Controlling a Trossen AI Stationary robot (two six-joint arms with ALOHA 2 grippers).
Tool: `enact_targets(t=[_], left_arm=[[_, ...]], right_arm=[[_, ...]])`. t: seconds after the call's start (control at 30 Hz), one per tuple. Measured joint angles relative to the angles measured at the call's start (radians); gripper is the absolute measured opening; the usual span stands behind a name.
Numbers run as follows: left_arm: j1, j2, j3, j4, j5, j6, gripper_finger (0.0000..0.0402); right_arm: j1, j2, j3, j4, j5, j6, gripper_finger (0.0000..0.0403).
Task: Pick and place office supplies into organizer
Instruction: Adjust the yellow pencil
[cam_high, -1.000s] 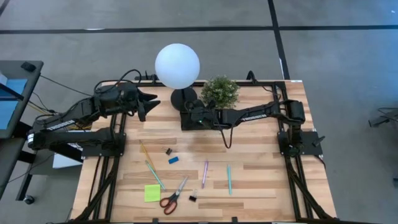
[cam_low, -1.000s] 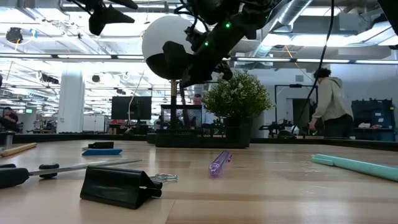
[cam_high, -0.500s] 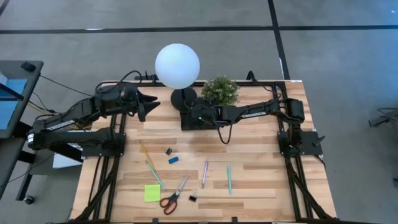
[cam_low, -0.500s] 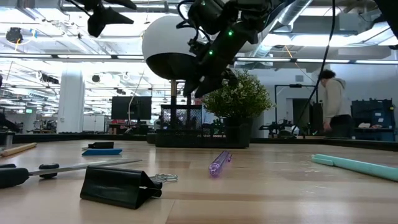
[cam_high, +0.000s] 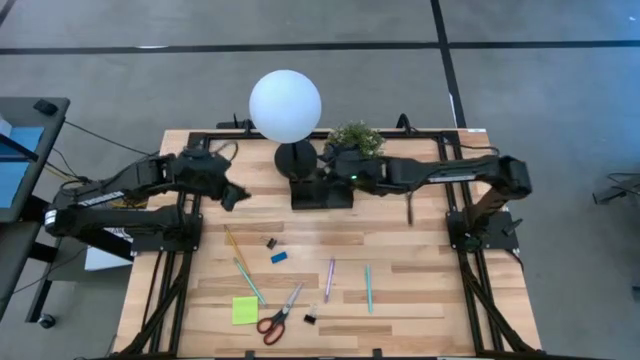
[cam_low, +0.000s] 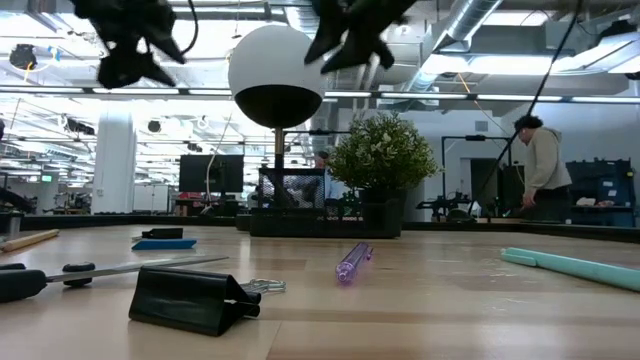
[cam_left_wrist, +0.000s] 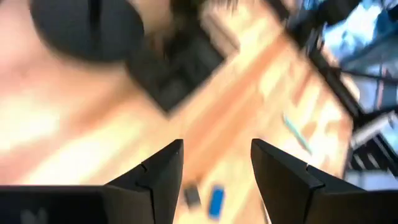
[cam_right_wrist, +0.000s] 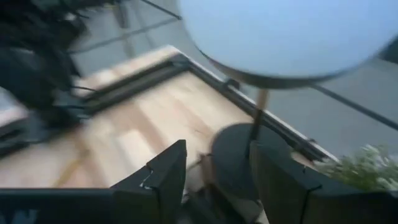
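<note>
The organizer (cam_high: 322, 194), a small black open tray, stands by the lamp base (cam_high: 296, 158) and the potted plant (cam_high: 356, 140). The office supplies lie on the wood nearer the front: a pencil (cam_high: 233, 243), a blue eraser (cam_high: 279, 257), a purple pen (cam_high: 329, 279), two teal pens (cam_high: 368, 287), a lime sticky pad (cam_high: 245, 310), red scissors (cam_high: 278, 316) and black binder clips (cam_high: 270, 242). My right gripper (cam_high: 330, 168) hangs open, high over the organizer's far edge. My left gripper (cam_high: 238, 194) is open in the air left of the organizer, with the eraser (cam_left_wrist: 216, 200) below it.
The lamp's white globe (cam_high: 285, 105) stands tall over the table's far middle, close to my right gripper (cam_right_wrist: 217, 168). Bare wood lies between the organizer and the supplies. A person (cam_low: 540, 165) moves in the room beyond the table.
My right gripper has risen from low over the organizer and drawn back toward the far right. My left gripper has moved toward the near edge and come lower, tipping down toward the table. The supplies have not moved.
</note>
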Motion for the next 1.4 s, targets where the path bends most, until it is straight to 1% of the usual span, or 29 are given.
enact_targets(t=[0.07, 0.13, 0.2, 0.3, 0.4, 0.47, 0.57, 0.63, 0.7, 0.83, 0.9, 1.0, 1.07, 1.13, 1.2, 1.27, 1.33, 1.4], left_arm=[[-0.044, 0.023, -0.003, -0.073, 0.020, -0.054, 0.0184], [-0.101, 0.051, -0.003, -0.135, 0.016, -0.119, 0.0184], [-0.163, 0.086, -0.003, -0.188, -0.028, -0.207, 0.0184], [-0.250, 0.146, -0.003, -0.226, -0.110, -0.384, 0.0184], [-0.327, 0.208, -0.003, -0.238, -0.130, -0.524, 0.0184], [-0.371, 0.251, -0.003, -0.249, -0.132, -0.586, 0.0184], [-0.421, 0.311, -0.003, -0.289, -0.146, -0.651, 0.0184], [-0.431, 0.353, -0.003, -0.336, -0.153, -0.703, 0.0184], [-0.432, 0.388, -0.003, -0.339, -0.153, -0.720, 0.0184], [-0.418, 0.454, -0.003, -0.262, -0.107, -0.701, 0.0184], [-0.400, 0.479, -0.003, -0.271, -0.082, -0.652, 0.0184], [-0.370, 0.474, -0.003, -0.410, -0.092, -0.614, 0.0184], [-0.353, 0.438, -0.004, -0.523, -0.093, -0.605, 0.0184], [-0.344, 0.392, -0.004, -0.594, -0.113, -0.617, 0.0184], [-0.344, 0.335, -0.004, -0.576, -0.160, -0.665, 0.0184], [-0.349, 0.277, -0.020, -0.494, -0.228, -0.720, 0.0184], [-0.347, 0.230, -0.072, -0.389, -0.285, -0.761, 0.0184], [-0.337, 0.195, -0.143, -0.333, -0.285, -0.786, 0.0184]], right_arm=[[0.007, -0.035, 0.000, -0.021, -0.048, -0.011, 0.0162], [0.015, -0.059, 0.000, -0.039, -0.071, -0.024, 0.0158], [0.023, -0.072, 0.000, -0.060, -0.070, -0.024, 0.0154], [0.032, -0.072, 0.000, -0.083, -0.071, -0.024, 0.0149], [0.039, -0.065, 0.000, -0.086, -0.073, -0.024, 0.0144], [0.043, -0.062, 0.000, -0.111, -0.074, -0.024, 0.0140], [0.044, -0.063, 0.000, -0.142, -0.074, -0.024, 0.0135], [0.044, -0.063, 0.000, -0.170, -0.074, -0.025, 0.0133], [0.042, -0.069, -0.001, -0.183, -0.074, -0.025, 0.0131], [0.030, -0.071, 0.000, -0.185, -0.075, -0.031, 0.0128], [0.029, -0.071, 0.000, -0.192, -0.088, -0.032, 0.0127], [0.030, -0.071, 0.000, -0.223, -0.116, -0.025, 0.0125], [0.032, -0.071, 0.000, -0.229, -0.122, -0.025, 0.0121], [0.031, -0.071, 0.000, -0.229, -0.122, -0.025, 0.0119], [0.030, -0.071, 0.000, -0.228, -0.122, -0.024, 0.0118], [0.027, -0.071, 0.000, -0.227, -0.122, -0.024, 0.0118], [0.027, -0.071, 0.000, -0.227, -0.122, -0.024, 0.0118], [0.028, -0.071, 0.000, -0.227, -0.122, -0.024, 0.0118]])
